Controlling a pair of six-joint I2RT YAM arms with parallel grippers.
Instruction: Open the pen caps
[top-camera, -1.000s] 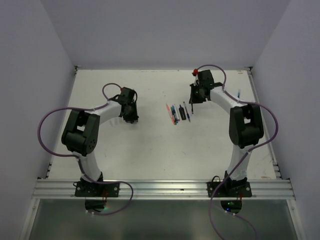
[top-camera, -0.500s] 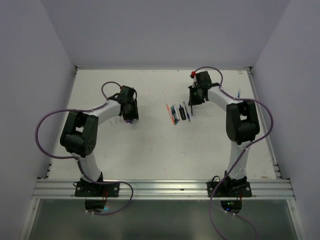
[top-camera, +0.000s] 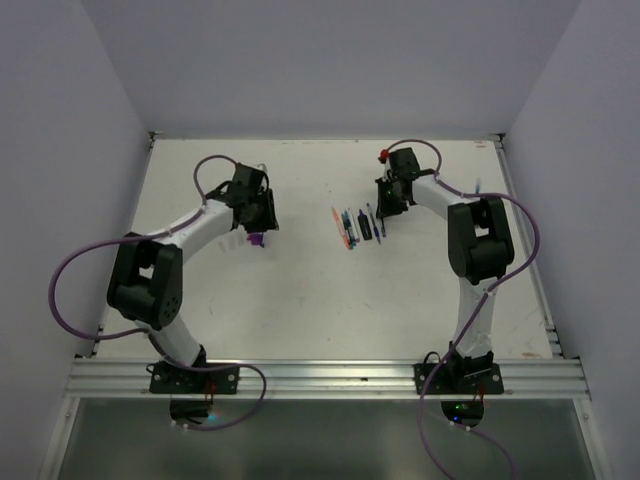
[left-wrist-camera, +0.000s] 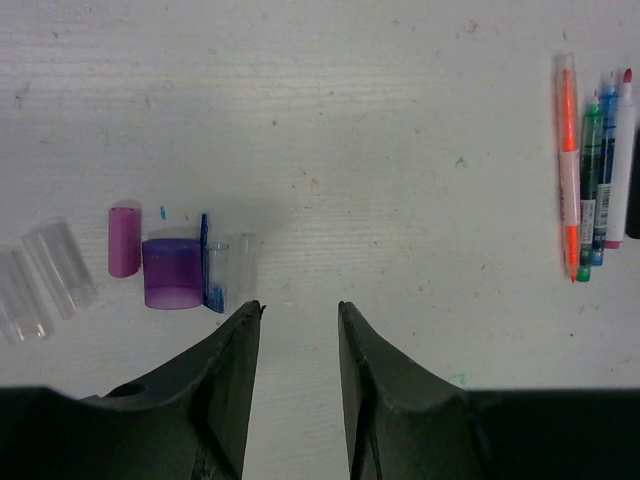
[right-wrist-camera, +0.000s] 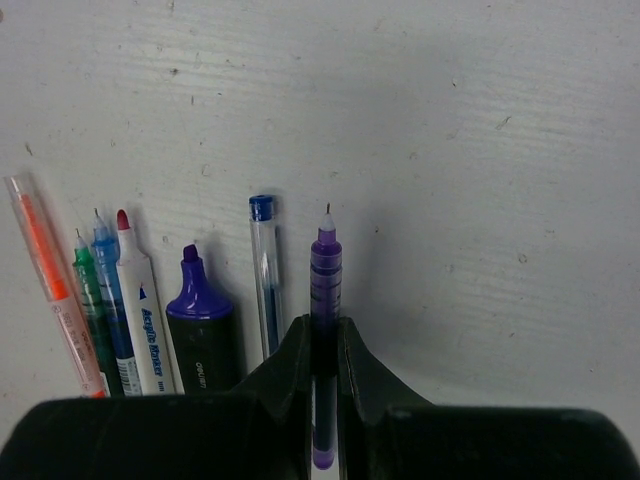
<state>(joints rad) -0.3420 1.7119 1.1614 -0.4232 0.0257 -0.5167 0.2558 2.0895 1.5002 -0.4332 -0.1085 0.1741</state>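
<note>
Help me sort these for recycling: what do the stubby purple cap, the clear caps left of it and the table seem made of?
The purple cap: probably glossy tinted plastic, partly see-through. The clear caps: transparent plastic, the table showing through, edges glinting. The table: white, matte, scuffed and ink-flecked; painted board or laminate, I cannot tell.

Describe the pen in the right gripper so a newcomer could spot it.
On the white table lies a row of pens. The purple pen is at its end, pinched by the right gripper. Only it has a slim violet barrel; the clear pen beside it has a blue cap.
</note>
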